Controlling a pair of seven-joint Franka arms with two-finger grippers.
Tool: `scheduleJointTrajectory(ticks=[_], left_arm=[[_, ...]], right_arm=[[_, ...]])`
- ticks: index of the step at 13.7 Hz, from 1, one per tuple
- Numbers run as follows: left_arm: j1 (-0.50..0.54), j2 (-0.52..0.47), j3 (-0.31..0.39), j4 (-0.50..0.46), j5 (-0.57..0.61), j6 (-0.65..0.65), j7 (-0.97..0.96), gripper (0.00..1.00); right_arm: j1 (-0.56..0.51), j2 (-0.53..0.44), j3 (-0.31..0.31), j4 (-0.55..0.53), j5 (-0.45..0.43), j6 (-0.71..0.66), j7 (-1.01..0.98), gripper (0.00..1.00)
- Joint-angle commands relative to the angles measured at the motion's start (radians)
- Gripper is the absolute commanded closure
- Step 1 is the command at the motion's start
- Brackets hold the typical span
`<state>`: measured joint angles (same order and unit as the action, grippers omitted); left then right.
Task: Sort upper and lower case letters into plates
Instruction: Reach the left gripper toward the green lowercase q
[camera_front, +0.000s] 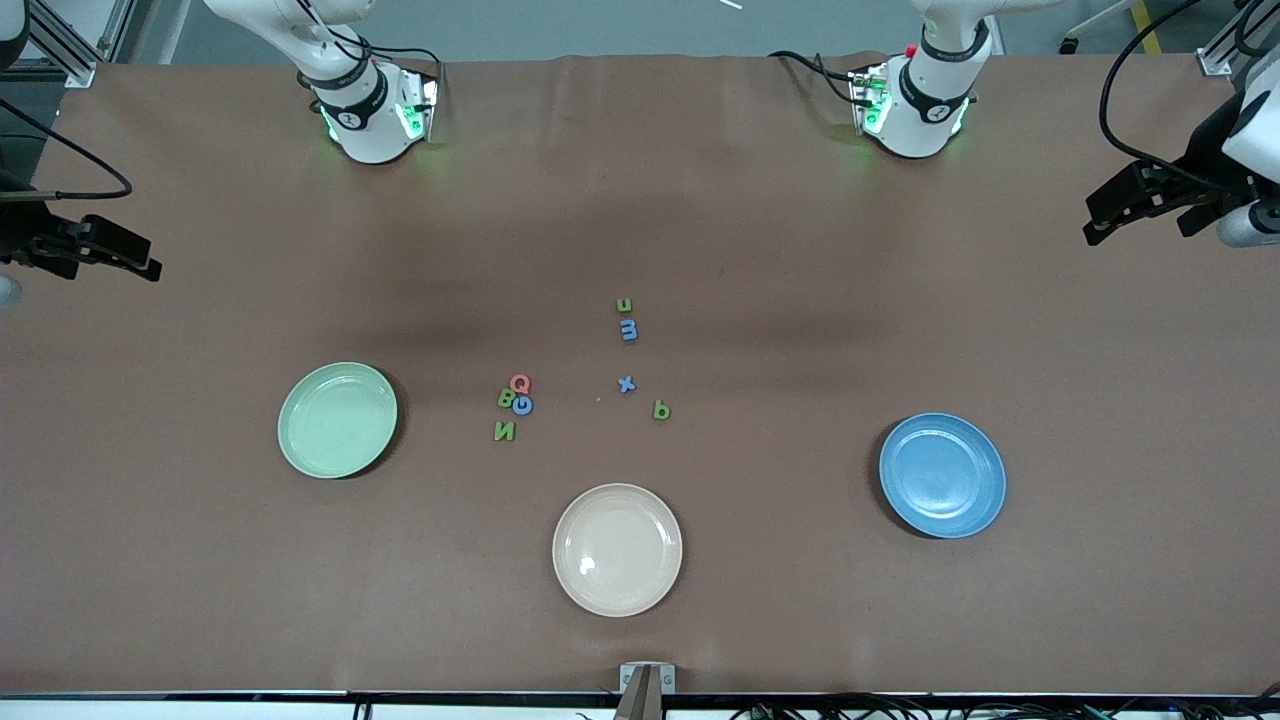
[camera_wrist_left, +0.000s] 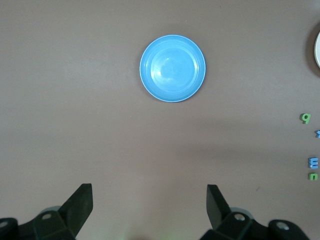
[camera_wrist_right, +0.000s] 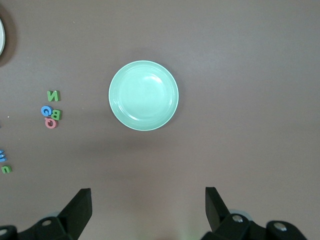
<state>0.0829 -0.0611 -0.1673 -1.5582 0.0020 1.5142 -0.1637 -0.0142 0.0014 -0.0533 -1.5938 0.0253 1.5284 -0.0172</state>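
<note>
A mint green plate (camera_front: 338, 420) (camera_wrist_right: 143, 95) lies toward the right arm's end of the table and a blue plate (camera_front: 942, 475) (camera_wrist_left: 172, 68) toward the left arm's end, both bare. Between them lie several small foam letters. A red Q (camera_front: 520, 383), green B (camera_front: 506, 399), blue G (camera_front: 522, 405) and green N (camera_front: 505, 432) cluster together. A green u (camera_front: 624, 305), blue m (camera_front: 628, 330), blue x (camera_front: 626, 384) and green b (camera_front: 661, 410) lie spread nearby. My left gripper (camera_wrist_left: 149, 187) and right gripper (camera_wrist_right: 148, 191) hang high over bare cloth, open and holding nothing.
A cream-beige plate (camera_front: 617, 549) sits nearer to the front camera than the letters. A brown cloth (camera_front: 640, 200) covers the whole table. The two arm bases (camera_front: 375, 115) (camera_front: 915, 105) stand at the table's edge farthest from the front camera.
</note>
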Motion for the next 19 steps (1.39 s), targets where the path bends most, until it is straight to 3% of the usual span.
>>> scheduleJointTrajectory(ticks=[1, 4, 11, 19], left_arm=[[0.002, 0.003, -0.004, 0.017, -0.002, -0.037, 0.007, 0.00], [0.000, 0.003, -0.004, 0.021, 0.000, -0.042, 0.007, 0.00], [-0.077, 0.107, -0.038, 0.056, 0.000, -0.040, -0.071, 0.00], [-0.369, 0.394, -0.054, 0.064, 0.044, 0.203, -0.387, 0.00]], right_arm=[[-0.015, -0.064, 0.013, -0.066, -0.010, 0.036, 0.003, 0.00], [-0.013, -0.136, 0.013, -0.173, -0.005, 0.110, 0.003, 0.00], [-0.015, -0.133, 0.012, -0.172, -0.001, 0.096, 0.020, 0.00], [-0.013, -0.129, 0.013, -0.170, -0.008, 0.075, -0.001, 0.00]])
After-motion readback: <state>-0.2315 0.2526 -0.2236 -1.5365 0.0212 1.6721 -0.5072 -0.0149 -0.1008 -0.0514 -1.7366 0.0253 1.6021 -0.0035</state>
